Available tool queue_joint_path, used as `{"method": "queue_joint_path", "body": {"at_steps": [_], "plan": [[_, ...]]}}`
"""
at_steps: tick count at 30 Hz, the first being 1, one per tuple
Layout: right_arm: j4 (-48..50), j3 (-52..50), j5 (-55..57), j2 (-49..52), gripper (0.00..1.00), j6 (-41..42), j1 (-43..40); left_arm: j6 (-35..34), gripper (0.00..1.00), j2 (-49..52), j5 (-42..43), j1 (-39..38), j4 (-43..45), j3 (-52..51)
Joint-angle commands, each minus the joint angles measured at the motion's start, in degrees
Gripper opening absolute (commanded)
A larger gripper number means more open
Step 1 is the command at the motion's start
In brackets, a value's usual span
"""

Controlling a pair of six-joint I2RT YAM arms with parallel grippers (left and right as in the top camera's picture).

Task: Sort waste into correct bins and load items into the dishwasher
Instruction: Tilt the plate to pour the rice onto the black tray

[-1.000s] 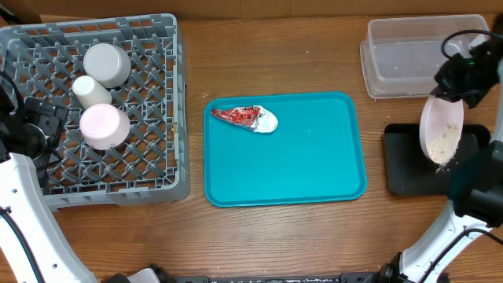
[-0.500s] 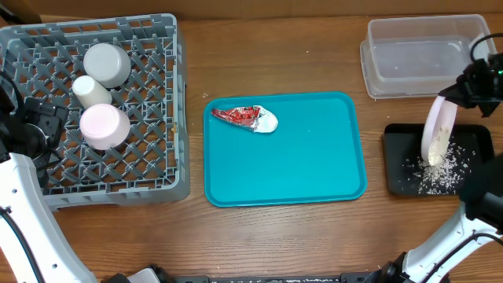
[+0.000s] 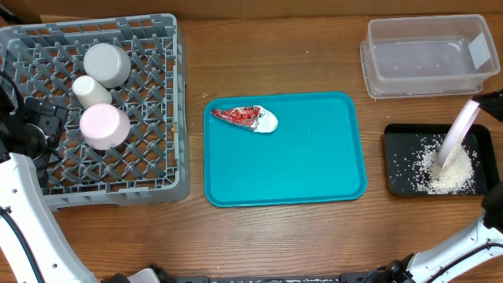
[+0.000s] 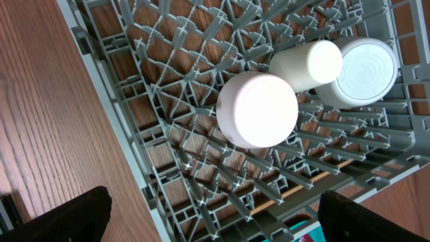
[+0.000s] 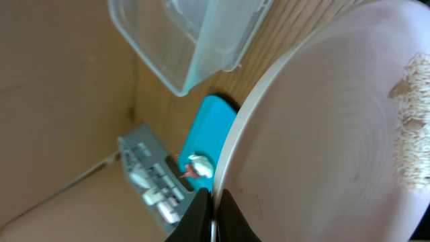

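From overhead: shows the large white plate (image 3: 458, 135) tipped steeply on edge over the black tray (image 3: 397, 157), rice grains (image 3: 452, 173) heaped beneath. From the left wrist: finds the left gripper (image 4: 218, 215) spread wide and empty above the dish rack (image 4: 168, 134). From the right wrist: catches the right gripper (image 5: 211, 208) pinched onto the plate's rim, a few grains clinging. Judged stiff, smooth, breakable, fairly heavy; best held firmly at the rim, away from the slick face.

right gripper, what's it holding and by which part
The right gripper grips the white plate by its rim, tilted on edge over the black tray, where rice lies. The left gripper is open and holds nothing.
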Motion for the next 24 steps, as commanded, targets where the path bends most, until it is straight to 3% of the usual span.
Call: {"method": "queue_joint_path", "body": {"at_steps": [1,11,14,24], "plan": [[-0.66,1.46,-7.48,-0.48,0.04,-4.13,-2.1,-0.98,1.0,0.24,0.04,0.09,-0.13,0.15],[0.76,-3.52,-13.38,0.0,0.04,-8.66,-3.96,-0.98,1.0,0.24,0.04,0.09,-0.13,0.15],[-0.55,-4.26,-17.59,0.04,0.04,-14.32,-4.0,-0.98,1.0,0.24,0.04,0.09,-0.13,0.15],[-0.66,-4.26,-18.23,0.07,0.04,-8.9,-6.45,-0.98,1.0,0.24,0.04,0.09,-0.13,0.15]]}}
